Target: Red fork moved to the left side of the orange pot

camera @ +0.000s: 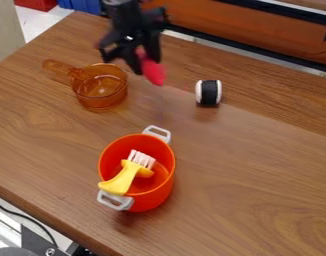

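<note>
Above far tabletop [186, 60]; grasping red fork [153, 72] in gripper [144, 59]; skirt orange pot [161, 187], lower leftward, release gently

The pot [159, 192] was orange, the fork [153, 73] red.
Brush [125, 178] was yellow (white-bristled), saucepan [101, 102] clear amber, spool [209, 93] black, white-rimmed, tabletop [252, 175] brown wood-grained.

Your fixed camera looks down at a slant from above this side of the orange pot [163, 175], fairly near, facing the tabletop [216, 140] beyond it
</note>
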### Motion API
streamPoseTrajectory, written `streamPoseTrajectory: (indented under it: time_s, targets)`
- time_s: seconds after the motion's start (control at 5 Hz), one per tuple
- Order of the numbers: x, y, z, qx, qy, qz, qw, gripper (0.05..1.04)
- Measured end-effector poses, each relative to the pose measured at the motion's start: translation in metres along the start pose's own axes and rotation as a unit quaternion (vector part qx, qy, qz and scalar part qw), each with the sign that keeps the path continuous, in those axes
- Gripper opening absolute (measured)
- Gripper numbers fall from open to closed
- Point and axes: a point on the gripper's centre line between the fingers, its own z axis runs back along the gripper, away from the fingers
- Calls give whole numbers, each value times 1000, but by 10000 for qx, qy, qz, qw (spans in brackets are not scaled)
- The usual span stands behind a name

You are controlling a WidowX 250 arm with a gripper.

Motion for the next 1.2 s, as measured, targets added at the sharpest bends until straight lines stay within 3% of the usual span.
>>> streamPoseTrajectory:
  time_s: [0.2, 0.4, 0.6, 0.8, 1.2]
  targets:
    - [22, 31, 15, 217, -390, 346, 9984, 357]
    - [41, 70, 20, 388, -275, 651, 9967, 357]
    - [42, 114, 12, 735, -157, 422, 9963, 357]
    - [30, 136, 5, 883, 128, -38, 9960, 357]
    - [-14, 151, -5, 685, 15, -307, 9972, 357]
